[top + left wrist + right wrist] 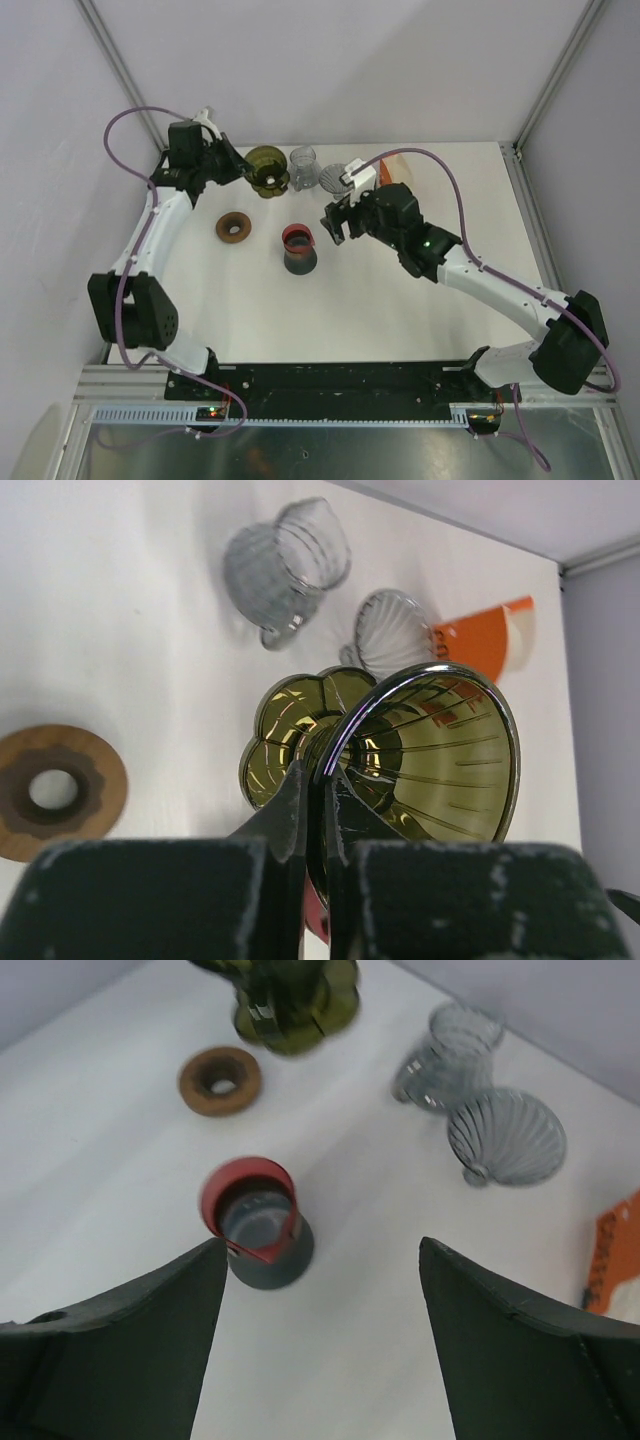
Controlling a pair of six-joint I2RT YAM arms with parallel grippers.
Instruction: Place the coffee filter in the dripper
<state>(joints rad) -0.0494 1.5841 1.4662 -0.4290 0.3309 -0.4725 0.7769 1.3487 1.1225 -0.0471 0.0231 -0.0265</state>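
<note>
Left pincer [318, 780] clamped shut on the rim of the olive dripper [440, 750] — dripper tilted, mouth toward the wrist camera, at the far left of the worktop [420, 300]. Just right of the dripper: a clear glass server and a clear ribbed glass dripper [304, 163]; beyond those, an orange-and-white packet [480, 640]. Nearer than the dripper: wooden ring [235, 227] and red-rimmed grey cup [262, 1230]. Right pincer [320, 1245] spread wide, gripping nothing — nearer than the dripper and to its right.

Left tool [318, 780] clamped (tightly); right tool [320, 1248] spread wide.
</note>
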